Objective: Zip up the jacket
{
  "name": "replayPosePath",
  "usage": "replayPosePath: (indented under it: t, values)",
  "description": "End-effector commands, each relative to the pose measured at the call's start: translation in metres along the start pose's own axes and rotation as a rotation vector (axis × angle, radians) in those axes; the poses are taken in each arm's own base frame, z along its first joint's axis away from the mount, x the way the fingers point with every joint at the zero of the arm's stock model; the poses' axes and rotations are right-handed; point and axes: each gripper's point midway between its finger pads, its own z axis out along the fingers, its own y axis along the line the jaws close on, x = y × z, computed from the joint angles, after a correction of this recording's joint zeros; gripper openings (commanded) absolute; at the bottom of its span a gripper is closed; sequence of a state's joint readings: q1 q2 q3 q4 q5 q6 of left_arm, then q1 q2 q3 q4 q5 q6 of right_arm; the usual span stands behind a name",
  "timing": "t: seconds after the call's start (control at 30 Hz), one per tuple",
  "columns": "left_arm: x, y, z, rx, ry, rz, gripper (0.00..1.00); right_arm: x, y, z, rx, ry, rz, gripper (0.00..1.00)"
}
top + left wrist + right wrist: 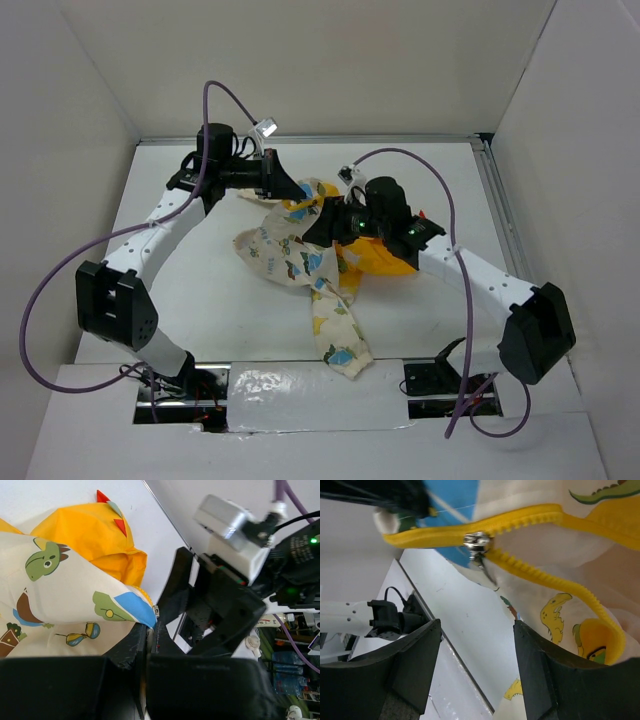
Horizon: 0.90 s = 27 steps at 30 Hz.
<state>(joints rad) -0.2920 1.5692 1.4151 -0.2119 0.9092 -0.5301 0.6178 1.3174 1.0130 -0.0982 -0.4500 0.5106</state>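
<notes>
The jacket lies bunched in the middle of the table, cream with dinosaur prints, its yellow hood under my right arm. My left gripper is shut on the jacket's bottom edge beside the zipper's end, and holds it lifted; in the left wrist view the fabric runs into the closed jaws. My right gripper is open just in front of it. In the right wrist view the metal zipper slider sits on the yellow zipper teeth, beyond my open fingertips and untouched.
White walls enclose the table on three sides, with a metal rail along the right edge. One sleeve trails toward the near edge. The two wrists are very close together above the jacket.
</notes>
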Motion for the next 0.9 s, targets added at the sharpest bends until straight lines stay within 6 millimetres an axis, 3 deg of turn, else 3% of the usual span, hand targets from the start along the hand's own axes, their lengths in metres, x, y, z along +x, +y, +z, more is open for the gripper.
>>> replayPosePath:
  t: [0.0,0.2,0.37,0.7,0.87]
  values:
    - [-0.006,-0.023,-0.008,0.036,-0.026,0.056,0.00,-0.022,0.014,0.003,-0.023,-0.040,0.014,0.67]
    - [0.001,-0.027,-0.011,0.064,-0.008,0.078,0.00,-0.051,0.018,0.012,-0.080,-0.123,0.017,0.68]
    - [0.004,-0.031,-0.012,0.082,0.001,0.098,0.00,-0.064,0.024,0.011,-0.137,-0.148,0.001,0.67]
    - [0.008,-0.041,-0.015,0.143,0.021,0.128,0.00,-0.066,0.030,0.009,-0.214,-0.148,-0.042,0.64]
    - [0.007,-0.044,-0.016,0.152,0.024,0.137,0.00,-0.068,0.031,0.008,-0.223,-0.151,-0.046,0.47]
